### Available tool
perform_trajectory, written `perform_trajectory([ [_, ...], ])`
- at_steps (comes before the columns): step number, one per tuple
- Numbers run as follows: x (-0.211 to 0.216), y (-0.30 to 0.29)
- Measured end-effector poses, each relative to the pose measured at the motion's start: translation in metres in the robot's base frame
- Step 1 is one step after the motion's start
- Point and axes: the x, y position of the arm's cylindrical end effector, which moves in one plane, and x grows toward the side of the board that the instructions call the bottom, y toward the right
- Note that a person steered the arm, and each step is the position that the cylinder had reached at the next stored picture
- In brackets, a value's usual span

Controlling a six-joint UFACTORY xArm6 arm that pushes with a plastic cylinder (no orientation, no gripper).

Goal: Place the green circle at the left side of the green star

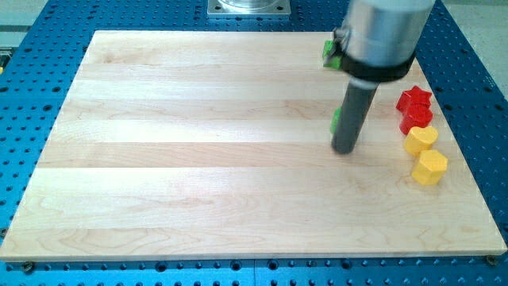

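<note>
My tip [344, 148] rests on the wooden board [198, 159] right of centre. A green block [336, 119] peeks out from behind the rod's left side, just above the tip; its shape is hidden. Another green block [329, 52] shows at the view's top, mostly hidden behind the arm's grey body; its shape cannot be made out either. I cannot tell which is the circle and which is the star.
At the view's right a column of blocks stands close together: a red star [413, 99], a red block [417, 118], a yellow heart [421, 139] and a yellow hexagon [430, 167]. The board lies on a blue perforated table [32, 32].
</note>
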Motion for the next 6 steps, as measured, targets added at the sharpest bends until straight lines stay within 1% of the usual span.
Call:
perform_trajectory([
  [1, -0.063, -0.03],
  [2, -0.048, -0.009],
  [3, -0.036, -0.017],
  [4, -0.048, 0.033],
  [5, -0.096, 0.04],
  [6, -0.097, 0.055],
])
